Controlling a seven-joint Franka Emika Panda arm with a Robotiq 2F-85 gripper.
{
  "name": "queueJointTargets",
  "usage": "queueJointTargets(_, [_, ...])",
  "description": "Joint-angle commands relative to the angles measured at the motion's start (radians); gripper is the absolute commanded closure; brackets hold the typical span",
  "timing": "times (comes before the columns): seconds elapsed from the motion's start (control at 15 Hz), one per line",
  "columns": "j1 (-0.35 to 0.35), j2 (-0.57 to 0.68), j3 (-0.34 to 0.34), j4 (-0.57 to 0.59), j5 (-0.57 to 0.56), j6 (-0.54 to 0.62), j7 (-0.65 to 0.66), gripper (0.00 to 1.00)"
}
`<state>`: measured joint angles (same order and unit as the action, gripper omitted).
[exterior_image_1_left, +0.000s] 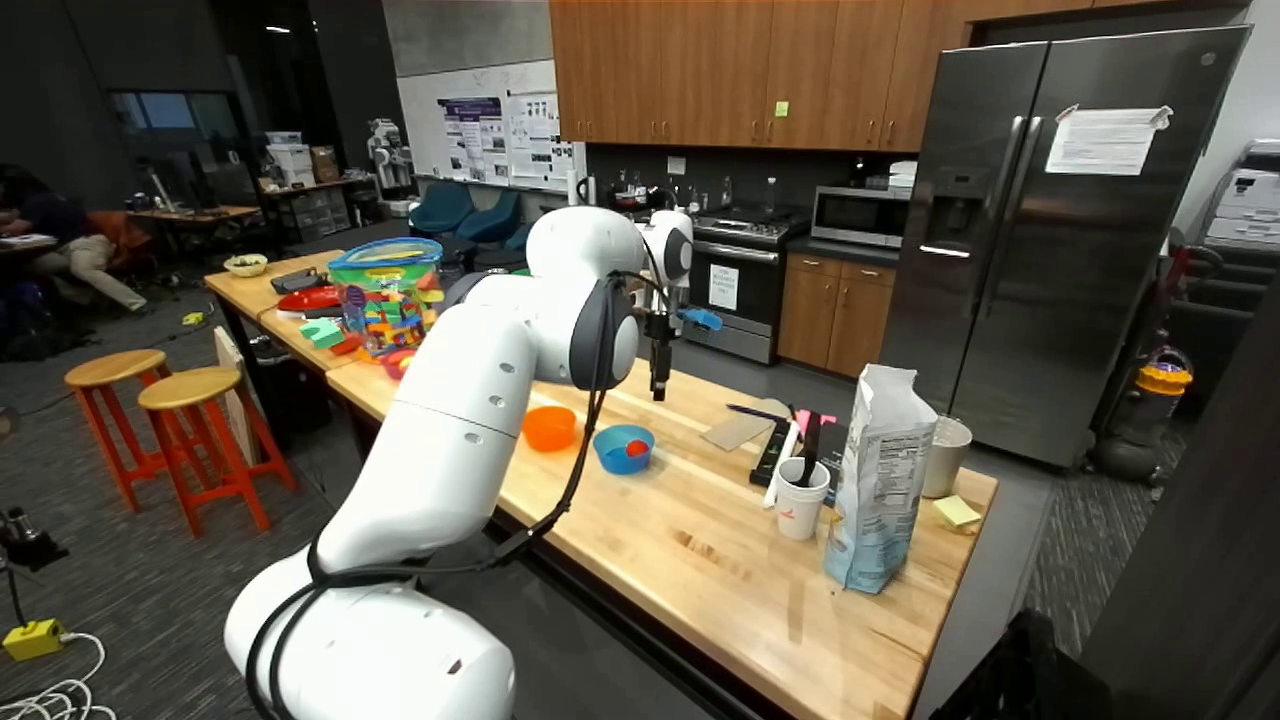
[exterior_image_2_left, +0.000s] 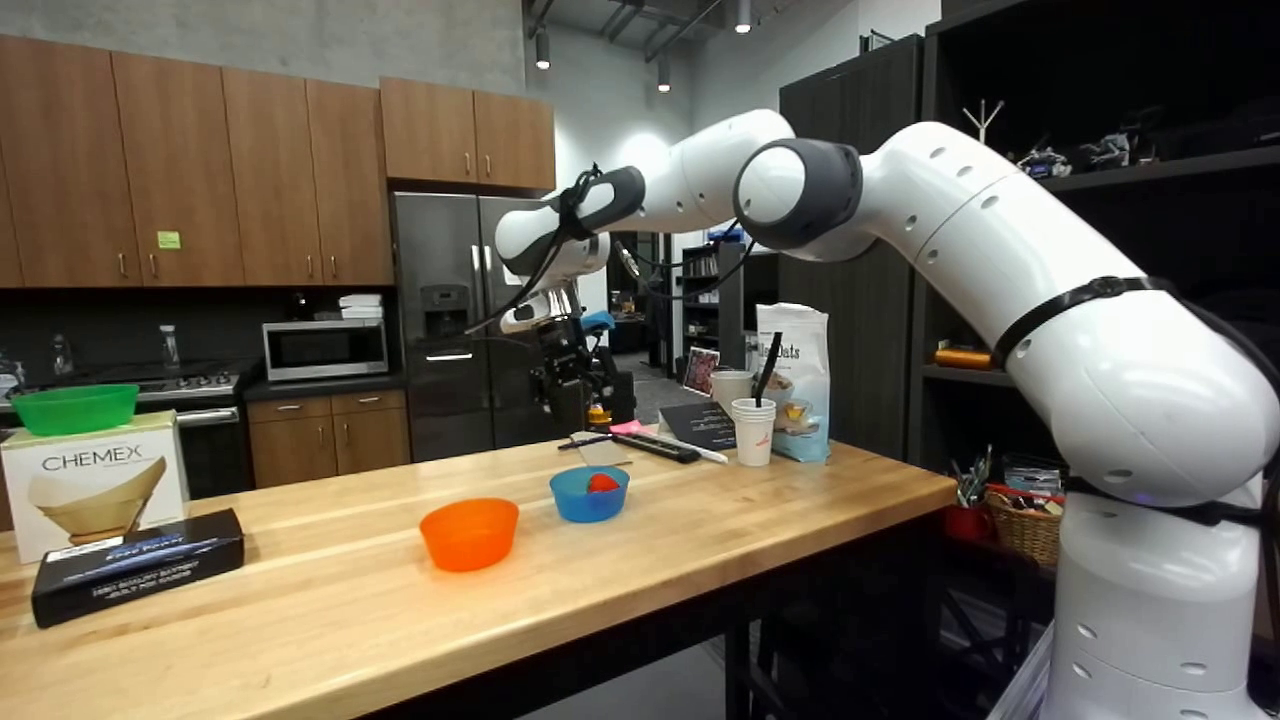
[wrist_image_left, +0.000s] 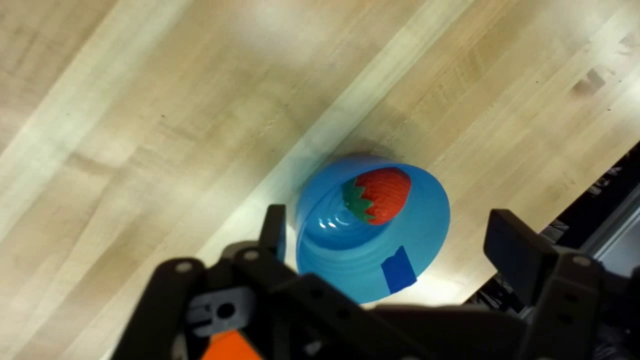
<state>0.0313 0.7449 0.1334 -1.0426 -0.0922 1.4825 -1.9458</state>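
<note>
- Hand: hangs above the desk, its dark, blocky fingers spread well apart and clamped on nothing. In the wrist view they flank the blue bowl at about 9 and 3 o'clock; both exterior views show air beneath the fingertips.
- Toy strawberry: lies on its side inside the blue bowl, toward 1 o'clock as the wrist view has it, leafy cap turned to about 8 o'clock. The raised wall, I judge, keeps so round-sided a thing from rolling away.
- Strawberry, surface: red and finely pitted, tapering away from a saw-toothed green cap; probably moulded plastic or foam.
- Blue bowl, form: round, smooth and glossy, with faint rings inside; thin plastic by the look of it. A tape patch, darker blue, sits at 5 o'clock, perhaps as a marker.
- Orange bowl: near the blue one, between 8 and 9 o'clock of it in an exterior view; flared and smooth, seemingly of similar plastic.
- Paper cups: a white nested stack, between 2 and 3 o'clock of the blue bowl in an exterior view. They serve as a stand for a black utensil, its lower end hidden.
- Oats bag: a creased, flexible pouch just beside the cups, held upright, one supposes, by its contents.
- Green bowl: perched on the cardboard Chemex box, whose flat top makes a ready shelf.
</note>
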Motion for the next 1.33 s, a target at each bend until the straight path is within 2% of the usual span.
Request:
queueJointTargets(0.0, [0.014,-0.001,-0.009,0.020,-0.013,0.032,0.046,0.00])
queueJointTargets(0.73, [0.009,0.033,0.055,0.030,0.155,-0.116,0.044,0.00])
queueJointTargets(0.93, [0.013,0.041,0.063,0.028,0.160,-0.136,0.036,0.00])
queueJointTargets(1.27, [0.039,0.049,0.054,0.021,0.097,-0.139,-0.005,0.00])
